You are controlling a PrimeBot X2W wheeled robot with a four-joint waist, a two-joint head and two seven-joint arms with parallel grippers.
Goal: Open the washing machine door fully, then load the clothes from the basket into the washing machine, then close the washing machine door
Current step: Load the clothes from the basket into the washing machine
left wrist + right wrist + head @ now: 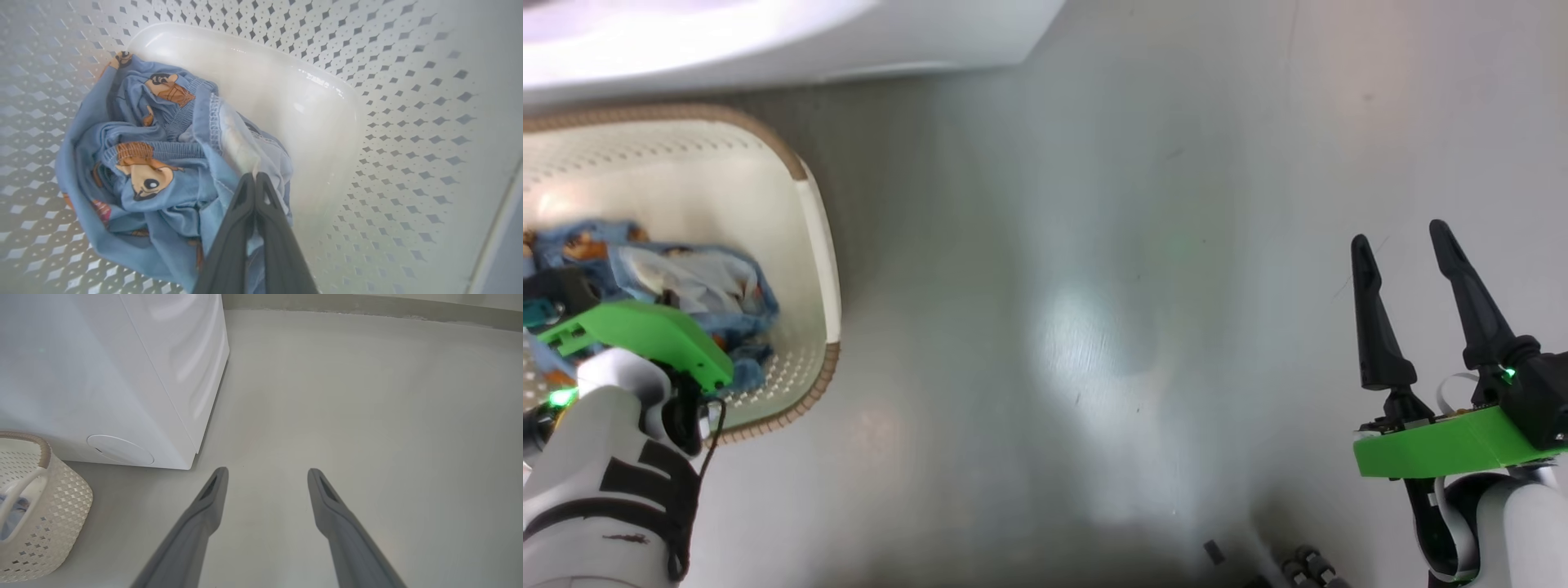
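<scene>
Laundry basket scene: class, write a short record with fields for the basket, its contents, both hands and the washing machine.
basket: cream, perforated, brown rim, on the floor beside the washing machine
contents: light-blue clothes with orange-brown cartoon figures, bunched
left hand: inside the basket, shut on the clothes
right hand: open, empty, over bare floor
washing machine: white, round filter cover low on its front

Nothing legible in sight.
The white box-shaped washing machine (pixel 122 375), the cream perforated plastic basket (pixel 813 237) and the light-blue cartoon-printed clothes (pixel 163 175) carry no letters or numbers I can make out.
</scene>
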